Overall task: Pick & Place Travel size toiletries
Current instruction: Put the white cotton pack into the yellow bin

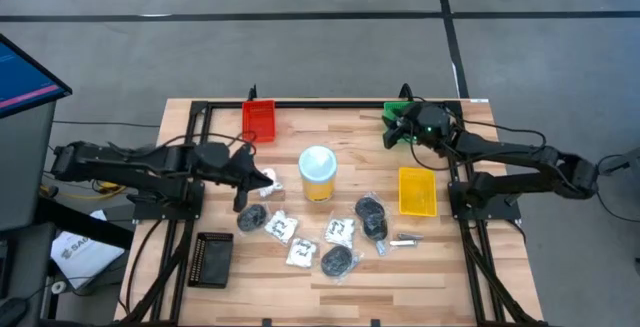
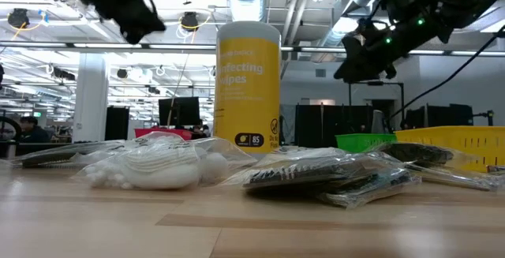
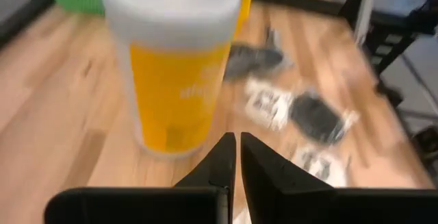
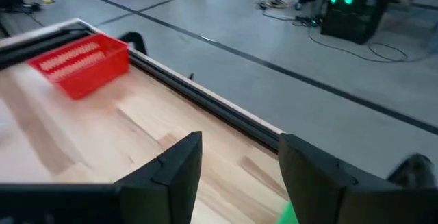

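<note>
Your left hand [image 1: 243, 192] hangs high over the bench [image 1: 200, 127], just beside the yellow tub [image 1: 318, 172], and its fingers [image 3: 222, 162] are clenched almost flat together; something white shows at its tip from above, so it may be pinching a sachet, but you cannot be sure. If it is, the thin grip could let the packet slide out on the way to a tray. A swing toward the middle could also clip the tub and knock it into the toiletries [image 1: 340, 232], which lie scattered in front of it, near the bench's centre: white sachets [image 1: 283, 227], dark bundles in clear bags [image 1: 371, 214] and a silvery bit [image 1: 404, 239]. Your right hand [image 1: 405, 127] waits released above the green tray [image 1: 394, 113] at the far right corner. The red tray [image 1: 258, 119] and yellow tray [image 1: 417, 191] look empty; the green one is mostly hidden, and the black tray's [image 1: 213, 260] contents are too dark to tell.
</note>
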Controlling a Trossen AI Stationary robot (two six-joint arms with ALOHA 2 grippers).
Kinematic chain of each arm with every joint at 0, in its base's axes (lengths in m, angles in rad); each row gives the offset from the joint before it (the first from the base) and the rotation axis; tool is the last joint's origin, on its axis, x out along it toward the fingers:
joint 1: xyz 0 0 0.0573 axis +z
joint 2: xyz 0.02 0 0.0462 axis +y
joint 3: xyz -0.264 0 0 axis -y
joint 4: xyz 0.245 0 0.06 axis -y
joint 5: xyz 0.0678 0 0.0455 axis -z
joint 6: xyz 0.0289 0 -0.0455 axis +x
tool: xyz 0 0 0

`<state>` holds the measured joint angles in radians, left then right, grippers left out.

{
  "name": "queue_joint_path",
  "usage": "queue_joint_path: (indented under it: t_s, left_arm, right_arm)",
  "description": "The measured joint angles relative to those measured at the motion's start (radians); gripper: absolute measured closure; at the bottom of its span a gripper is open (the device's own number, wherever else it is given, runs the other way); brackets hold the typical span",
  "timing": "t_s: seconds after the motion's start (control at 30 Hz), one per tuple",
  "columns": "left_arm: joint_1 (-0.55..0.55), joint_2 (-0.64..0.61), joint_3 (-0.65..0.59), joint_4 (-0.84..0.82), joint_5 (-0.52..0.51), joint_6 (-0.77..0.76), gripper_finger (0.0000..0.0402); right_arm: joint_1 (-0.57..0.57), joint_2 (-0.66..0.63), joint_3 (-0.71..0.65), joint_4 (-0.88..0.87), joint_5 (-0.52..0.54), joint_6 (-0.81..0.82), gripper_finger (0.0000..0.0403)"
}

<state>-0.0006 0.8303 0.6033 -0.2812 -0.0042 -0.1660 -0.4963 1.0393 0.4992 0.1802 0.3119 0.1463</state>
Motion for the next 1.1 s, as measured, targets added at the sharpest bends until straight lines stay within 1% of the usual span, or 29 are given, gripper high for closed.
queue_joint_path:
  t_s: [0.1, 0.2, 0.3, 0.53, 0.67, 0.73, 0.9, 1.1]
  left_arm:
    - [0.001, 0.0, -0.055, 0.002, -0.038, -0.001, 0.0385]
    - [0.002, 0.0, -0.103, 0.008, -0.124, -0.041, 0.0383]
    - [0.002, 0.004, -0.143, 0.012, -0.185, -0.063, 0.0368]
    - [0.003, 0.003, -0.22, 0.047, -0.265, -0.155, 0.0287]
    - [0.003, 0.023, -0.249, 0.07, -0.337, -0.157, 0.024]
    - [0.007, 0.043, -0.262, 0.11, -0.366, -0.158, 0.0221]
    - [0.057, 0.12, -0.285, 0.209, -0.373, -0.157, 0.019]
    - [0.113, 0.222, -0.285, 0.241, -0.372, -0.157, 0.0178]
  right_arm:
    - [0.03, 0.0, 0.011, 0.0, 0.0, 0.0, 0.022]
    - [0.059, 0.0, 0.019, 0.0, 0.0, 0.0, 0.0223]
    - [0.084, 0.0, 0.023, 0.001, 0.0, -0.011, 0.0226]
    - [0.129, 0.0, 0.024, 0.036, 0.0, -0.042, 0.0228]
    - [0.147, 0.0, 0.024, 0.045, 0.0, -0.042, 0.0228]
    - [0.151, 0.0, 0.024, 0.045, 0.0, -0.042, 0.0228]
    - [0.163, 0.0, 0.024, 0.045, 0.0, -0.045, 0.0228]
    - [0.164, 0.0, 0.024, 0.045, 0.0, -0.052, 0.0228]
